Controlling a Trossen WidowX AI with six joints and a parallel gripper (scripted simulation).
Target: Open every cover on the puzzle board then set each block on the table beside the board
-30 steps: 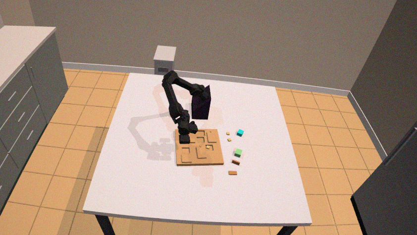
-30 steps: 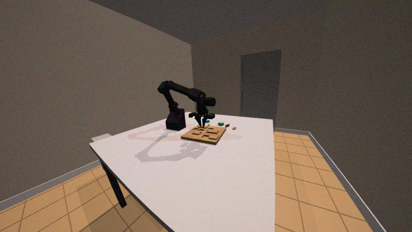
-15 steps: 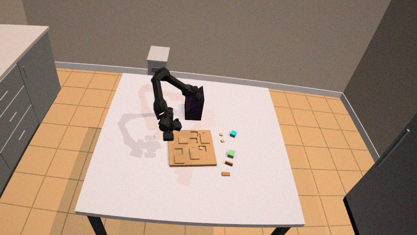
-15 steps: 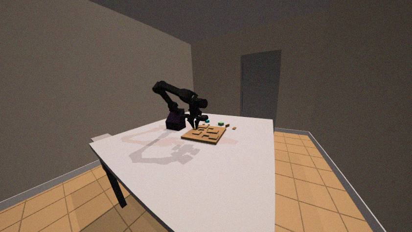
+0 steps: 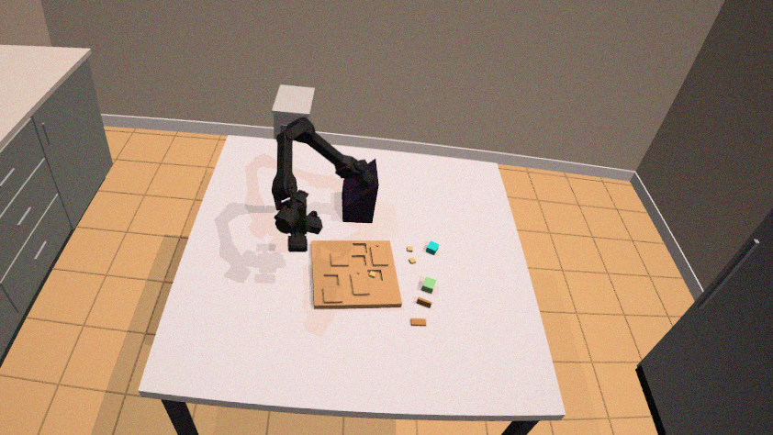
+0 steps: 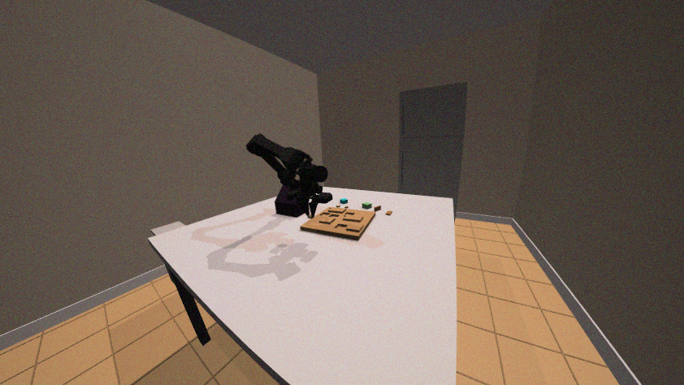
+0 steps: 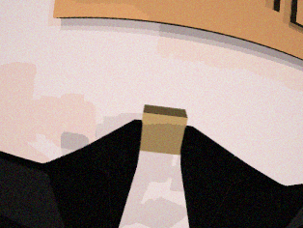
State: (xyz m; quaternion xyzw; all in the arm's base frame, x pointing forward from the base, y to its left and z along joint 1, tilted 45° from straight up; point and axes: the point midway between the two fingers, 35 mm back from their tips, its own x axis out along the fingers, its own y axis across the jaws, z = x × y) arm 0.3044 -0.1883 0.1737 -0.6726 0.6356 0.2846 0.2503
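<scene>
- My tool (image 5: pixel 297 241) (image 6: pixel 309 214) (image 7: pixel 162 130) grasps a mustard block (image 7: pixel 162 137) by opposite sides, probably for steadiness.
- Held beyond puzzle board's (image 5: pixel 319 270) (image 6: pixel 330 232) (image 7: pixel 121 10) 10 o'clock corner, top view; presumably for counter (image 5: pixel 459 367) (image 6: pixel 383 296) (image 7: pixel 241 130) placement.

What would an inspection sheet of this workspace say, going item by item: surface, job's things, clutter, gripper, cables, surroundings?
Surface: white rectangular table, shadows across it.
Job's things: square tan puzzle board; beside it a cyan block, a green block, two small yellowish pieces and two flat orange-brown pieces; another yellowish piece lies on the board.
Clutter: nothing seen.
Gripper: black two-fingered gripper, shut on a small yellowish block, beyond the board's edge.
Cables: nothing seen.
Surroundings: tan tiled floor, brownish walls, grey drawer cabinet.
</scene>
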